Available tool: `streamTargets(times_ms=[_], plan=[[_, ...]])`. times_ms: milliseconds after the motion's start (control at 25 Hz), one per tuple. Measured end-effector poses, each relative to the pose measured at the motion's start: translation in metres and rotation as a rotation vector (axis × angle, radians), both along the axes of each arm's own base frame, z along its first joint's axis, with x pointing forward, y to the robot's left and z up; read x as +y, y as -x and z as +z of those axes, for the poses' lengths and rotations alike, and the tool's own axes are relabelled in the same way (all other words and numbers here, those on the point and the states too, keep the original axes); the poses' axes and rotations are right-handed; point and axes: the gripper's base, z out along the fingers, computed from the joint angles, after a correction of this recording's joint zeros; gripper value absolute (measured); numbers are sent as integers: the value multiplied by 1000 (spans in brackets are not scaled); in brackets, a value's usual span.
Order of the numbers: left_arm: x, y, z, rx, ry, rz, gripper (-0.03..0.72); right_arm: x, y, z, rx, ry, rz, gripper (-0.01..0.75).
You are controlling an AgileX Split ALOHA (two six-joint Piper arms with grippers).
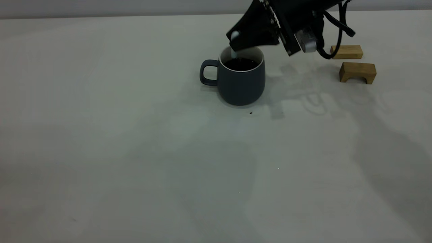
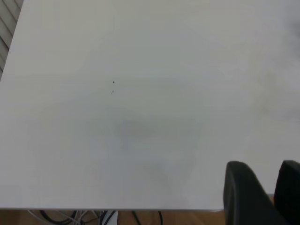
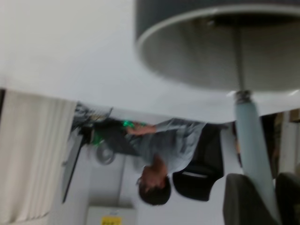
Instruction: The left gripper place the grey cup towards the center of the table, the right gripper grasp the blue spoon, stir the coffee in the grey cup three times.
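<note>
Your right tool (image 1: 236, 40) hangs just above the far rim of the cup (image 1: 240, 81), pinched on the upper handle of the spoon (image 1: 233, 52). From the tool the spoon runs down into the cup, its pale handle crossing the rim. In the right wrist view the handle (image 3: 251, 140) passes between the two fingers (image 3: 241, 199) and its thin metal neck goes on into the cup (image 3: 197, 28).

Directly under the tool, the cup stands upright on the counter (image 1: 135, 162), its loop handle pointing away from the tool's body. It holds coffee (image 1: 240, 64), dark and well below the rim, with white wall showing above it. You cannot see the spoon's bowl; it is lost in the dark coffee or behind the rim.

Behind the tool's silver box lie two small wooden blocks (image 1: 357, 72), well apart from the cup. The nearer one is arched underneath; the farther is partly hidden by the tool's cables.

Most of the right arm is cut off at the picture's edge. Your left tool (image 2: 267, 192) shows only in its own wrist view, as two dark fingertips with a narrow gap between them, holding nothing, over bare counter (image 2: 140, 117) near its edge. A person (image 3: 159, 159) in the room beyond is blurred.
</note>
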Motion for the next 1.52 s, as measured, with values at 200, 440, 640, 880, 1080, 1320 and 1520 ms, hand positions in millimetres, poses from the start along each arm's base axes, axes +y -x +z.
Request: streamTargets(times_ms=[200,440,640,880,1080,1320,1520], plan=[[0,0,0,0,0,0,238,-2,4,-4,21,43,36,381],[0,0,0,0,0,0,238,-5,9,-6,34,78,89,608],[0,0,0,0,0,0,238,-11,10,22,-35,186,160,707],[0,0,0,0,0,0,238,-28,16,108,-228,406,264,705],[0,0,0,0,0,0,238,-44,33,191,-437,554,311,642],[0,0,0,0,0,0,238,-61,71,283,-790,705,455,482],[0,0,0,0,0,0,238,-70,118,353,-1092,755,560,348]])
